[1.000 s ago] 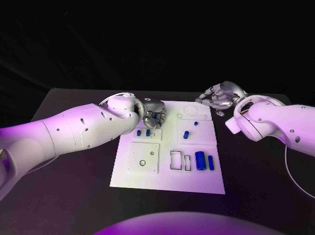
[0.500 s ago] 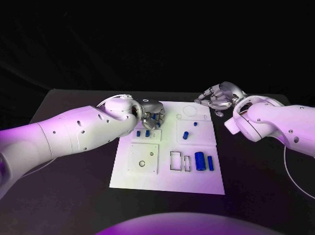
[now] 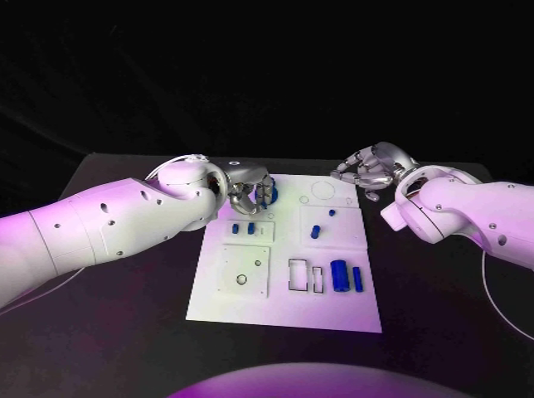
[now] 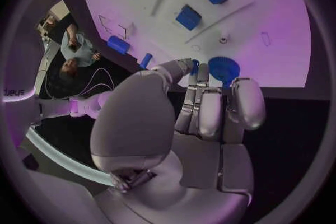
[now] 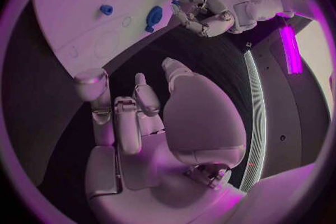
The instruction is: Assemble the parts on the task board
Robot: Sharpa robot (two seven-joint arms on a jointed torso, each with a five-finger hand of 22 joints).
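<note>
The left hand (image 3: 250, 187) is positioned over the far-left corner of the task board (image 3: 285, 307), at about 11 o'clock from the board's centre. Its fingertips (image 4: 192, 66) are closed on a small blue peg, beside a round blue part (image 4: 224, 69), which has a ribbed rim, like a gear or knob, and lies on the white surface. The right hand (image 3: 369, 170) hovers off the board's far-right corner, at about 1 o'clock. Its fingers (image 5: 115, 117) are loosely curled, set apart from one another, and hold nothing.

Progress: early to middle stage, judged from the layout. Most blue parts lie loose.
- Two short blue blocks (image 3: 243, 225) lie side by side at about 10 o'clock, just near of the left hand.
- One small blue peg (image 3: 317, 227) and a thicker short blue cylinder lie at about 12 o'clock, in the far-right panel.
- A thick blue cylinder (image 3: 339, 274) and a thinner blue pin (image 3: 358, 278) lie side by side at about 4 o'clock, beside open rectangular slots (image 3: 298, 272).

Several recesses are vacant: the circle outlines on the far edge, the rectangular slots, and the holes in the near-left panel. Whether any part is already seated cannot be determined.

The board is a flat white rectangular plate divided into panels with outlined cut-outs.
</note>
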